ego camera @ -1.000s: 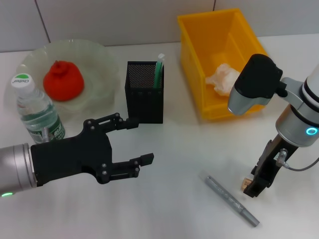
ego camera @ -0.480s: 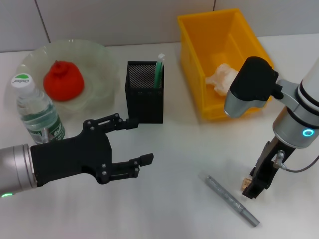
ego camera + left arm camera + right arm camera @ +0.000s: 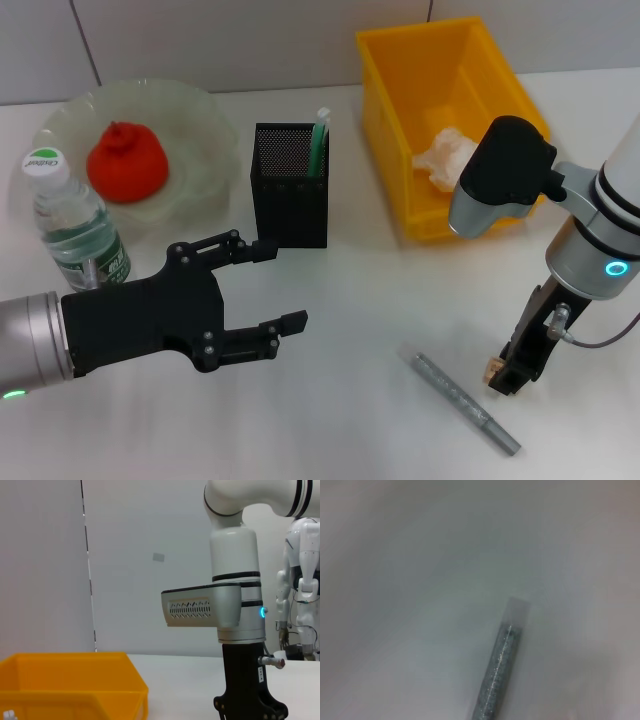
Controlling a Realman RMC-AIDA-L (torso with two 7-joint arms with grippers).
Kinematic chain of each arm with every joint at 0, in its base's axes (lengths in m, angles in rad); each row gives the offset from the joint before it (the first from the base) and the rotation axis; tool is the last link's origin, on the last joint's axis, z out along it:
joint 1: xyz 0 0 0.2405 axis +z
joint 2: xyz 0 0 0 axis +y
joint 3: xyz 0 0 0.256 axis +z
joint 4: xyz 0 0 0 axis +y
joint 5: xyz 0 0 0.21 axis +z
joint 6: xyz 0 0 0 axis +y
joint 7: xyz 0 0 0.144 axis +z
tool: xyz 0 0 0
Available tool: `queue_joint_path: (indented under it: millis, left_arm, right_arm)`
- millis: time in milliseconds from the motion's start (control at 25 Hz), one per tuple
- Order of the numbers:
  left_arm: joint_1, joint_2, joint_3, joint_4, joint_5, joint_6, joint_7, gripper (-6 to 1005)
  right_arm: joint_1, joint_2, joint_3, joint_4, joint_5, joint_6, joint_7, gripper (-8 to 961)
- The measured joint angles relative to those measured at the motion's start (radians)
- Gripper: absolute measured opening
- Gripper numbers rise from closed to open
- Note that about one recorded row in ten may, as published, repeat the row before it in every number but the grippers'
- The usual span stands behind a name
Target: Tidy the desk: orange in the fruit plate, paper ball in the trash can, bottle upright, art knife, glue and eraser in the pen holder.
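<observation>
1. Right gripper (image 3: 506, 378): lower right of the head view, pointing straight down at the table (image 3: 350, 420). Fingers closed on a small tan eraser (image 3: 494, 371), which shows at the fingertips, at or just above the table surface; contact with the table cannot be told.
2. Art knife (image 3: 465, 402): grey, slim, lying flat on the table just left of the right gripper, apart from it. Long axis runs diagonally, from upper left to lower right of the head view. In the right wrist view one pale squared end of the art knife (image 3: 502, 652) is visible.
3. Left gripper (image 3: 255, 288): lower left of the head view, held level above the table, fingers spread open and pointing toward frame right, holding nothing.
4. Pen holder (image 3: 290, 185): black mesh, upright, centre of the frame, just beyond the left fingertips. A green glue stick (image 3: 319, 143) stands in its right corner, long axis near vertical.
5. Bottle (image 3: 72, 226): upright at far left, cap up.
6. Plate (image 3: 200, 120): upper left, holding the orange (image 3: 127, 160).
7. Yellow bin (image 3: 390, 90): upper right, with the paper ball (image 3: 445, 155) inside.
</observation>
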Motion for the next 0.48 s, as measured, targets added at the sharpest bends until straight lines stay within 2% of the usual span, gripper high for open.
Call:
queue_joint_path:
  millis: [400,480]
  left_arm:
    - [-0.001,0.0,0.001,0.0,0.0,0.0,0.0,784]
    - [-0.001,0.0,0.001,0.0,0.0,0.0,0.0,784]
  right_arm:
    - [0.001,0.0,-0.008,0.002,0.0,0.001,0.011,257]
    - [0.001,0.0,-0.008,0.001,0.0,0.001,0.014,257]
